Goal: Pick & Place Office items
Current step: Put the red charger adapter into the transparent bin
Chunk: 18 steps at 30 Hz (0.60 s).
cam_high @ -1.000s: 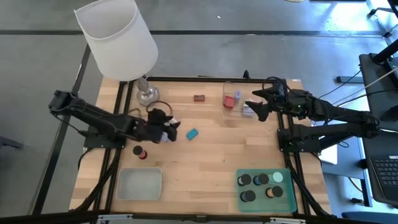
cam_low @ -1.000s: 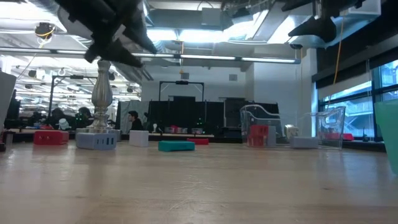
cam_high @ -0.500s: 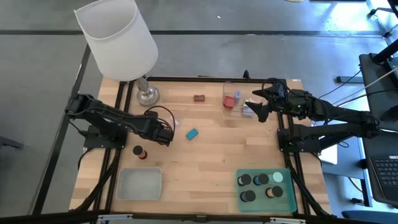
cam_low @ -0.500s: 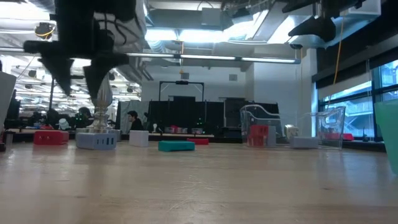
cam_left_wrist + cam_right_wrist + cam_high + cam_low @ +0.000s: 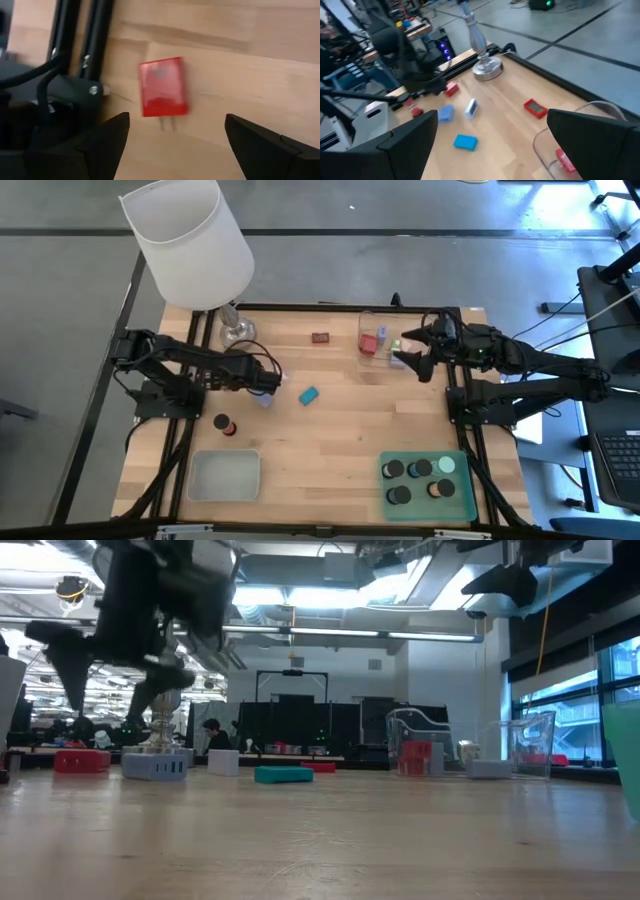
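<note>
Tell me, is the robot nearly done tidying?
Not yet. Done: dark cylinders sit in the green tray, a red piece in the clear tray. In hand: nothing; the open left hand hovers over a red block, the right hand waits open by the clear tray. Left: teal block, black-topped cylinder.

Bright, even overhead light; soft shadows, motion-blurred wrist views, backlit low view.

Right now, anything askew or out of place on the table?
Nothing spilled or broken. Several items still lie loose on the wood: a teal block, a black-topped cylinder, a red block under the open left claw. The grey tray is empty; the green tray holds cylinders.
</note>
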Tool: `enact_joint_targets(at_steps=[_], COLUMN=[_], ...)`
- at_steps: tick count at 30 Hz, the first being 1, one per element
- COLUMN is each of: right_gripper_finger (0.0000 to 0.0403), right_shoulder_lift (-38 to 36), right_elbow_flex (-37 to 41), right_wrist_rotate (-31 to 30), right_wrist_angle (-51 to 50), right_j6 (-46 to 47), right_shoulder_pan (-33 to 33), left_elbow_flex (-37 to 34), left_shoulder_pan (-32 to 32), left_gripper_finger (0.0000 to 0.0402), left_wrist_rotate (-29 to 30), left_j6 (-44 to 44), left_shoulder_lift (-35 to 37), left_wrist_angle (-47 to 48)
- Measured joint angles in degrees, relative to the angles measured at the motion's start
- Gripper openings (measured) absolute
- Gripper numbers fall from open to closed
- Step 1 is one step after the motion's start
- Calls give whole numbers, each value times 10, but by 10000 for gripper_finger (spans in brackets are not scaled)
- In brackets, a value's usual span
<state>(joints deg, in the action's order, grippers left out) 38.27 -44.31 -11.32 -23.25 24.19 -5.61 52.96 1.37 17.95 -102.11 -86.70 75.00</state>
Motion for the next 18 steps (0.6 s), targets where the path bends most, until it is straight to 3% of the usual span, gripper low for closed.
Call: enact_joint_targets(at_steps=[8,13,18], right_gripper_finger=[378,378,378], right_shoulder_lift=[0,0,0], right_elbow_flex=[0,0,0], right_wrist_rotate=[15,15,14], right_wrist_angle=[-2,-2,-2], right_j6=[0,-8,-8], right_shoulder_pan=[0,0,0], left_elbow_flex=[-75,-119,-149], left_shoulder_pan=[48,64,73], left_gripper_finger=[323,322,322], left_wrist_rotate=[-49,-52,-55], left_j6=[-6,7,-41], left_shoulder_lift=[0,0,3], left_wrist_angle=[-56,-158,-183])
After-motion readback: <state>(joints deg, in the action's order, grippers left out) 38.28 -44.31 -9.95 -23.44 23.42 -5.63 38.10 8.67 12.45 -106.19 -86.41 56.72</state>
